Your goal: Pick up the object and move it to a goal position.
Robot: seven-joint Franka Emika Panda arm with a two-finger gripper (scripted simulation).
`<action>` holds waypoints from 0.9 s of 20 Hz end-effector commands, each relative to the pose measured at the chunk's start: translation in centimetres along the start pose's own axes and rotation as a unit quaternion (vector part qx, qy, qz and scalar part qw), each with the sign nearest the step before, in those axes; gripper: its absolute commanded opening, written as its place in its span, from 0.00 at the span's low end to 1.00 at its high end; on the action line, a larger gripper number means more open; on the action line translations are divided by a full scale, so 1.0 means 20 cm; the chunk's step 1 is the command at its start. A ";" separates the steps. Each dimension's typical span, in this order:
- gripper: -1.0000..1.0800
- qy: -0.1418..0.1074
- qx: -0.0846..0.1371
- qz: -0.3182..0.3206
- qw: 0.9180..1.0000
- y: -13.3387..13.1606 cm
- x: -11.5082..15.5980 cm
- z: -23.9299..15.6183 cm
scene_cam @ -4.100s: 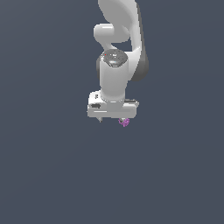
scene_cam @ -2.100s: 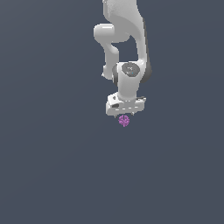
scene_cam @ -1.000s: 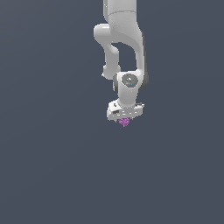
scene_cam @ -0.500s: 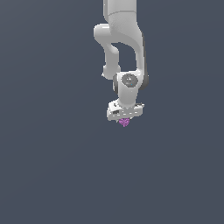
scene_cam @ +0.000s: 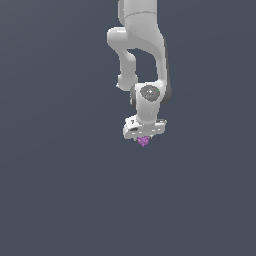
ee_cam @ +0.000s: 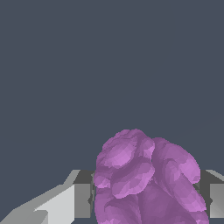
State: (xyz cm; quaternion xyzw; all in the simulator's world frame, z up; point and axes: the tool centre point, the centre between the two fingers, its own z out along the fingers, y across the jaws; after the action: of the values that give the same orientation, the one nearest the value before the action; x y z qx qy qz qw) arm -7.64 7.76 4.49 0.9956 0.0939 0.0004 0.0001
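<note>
Fingers [ee_cam: 83,200] of the gripper [scene_cam: 144,139] stand on either side of the purple lump [ee_cam: 146,179] and press against its flanks, pinching it; in the wrist view one dark pad meets the lump on one side and a second finger [ee_cam: 215,197] closes in on the other, with no gap visible between pad and lump. They are only as far apart as the lump is wide.

Taking the arm [scene_cam: 140,45] as the landmark: it is the largest thing in sight, a white jointed column coming down from the upper edge of the exterior view, bending at a rounded elbow and ending in a wrist joint with a grey round cap. Below that wrist sits the white hand block, tilted a little, and just under the hand block hangs the lump [scene_cam: 144,141], far smaller than the hand and partly tucked between the fingers, so only its lower part shows.

Around the arm lies nothing but a flat dark blue-grey background [scene_cam: 55,190], the same on every side of it and beneath the lump; I cannot tell whether the lump is resting on a surface or lifted clear of one. Nothing else stands near the arm or crosses its way.

No writing, label or mark can be read anywhere on the arm, the hand or the lump.
</note>
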 end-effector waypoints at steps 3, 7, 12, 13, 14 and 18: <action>0.00 0.000 0.000 0.000 1.000 -0.03 0.08 -0.03; 0.00 0.000 0.000 0.000 1.000 -0.06 0.19 -0.06; 0.00 0.000 0.000 0.000 1.000 -0.10 0.35 -0.10; 0.00 0.000 0.000 0.000 1.000 -0.11 0.38 -0.11; 0.00 0.000 0.000 0.000 1.000 -0.12 0.41 -0.12; 0.00 0.000 0.000 0.000 1.000 -0.15 0.53 -0.15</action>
State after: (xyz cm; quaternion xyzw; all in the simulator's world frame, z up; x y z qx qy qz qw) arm 1.42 12.31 7.32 0.9956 0.0940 0.0004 -0.0001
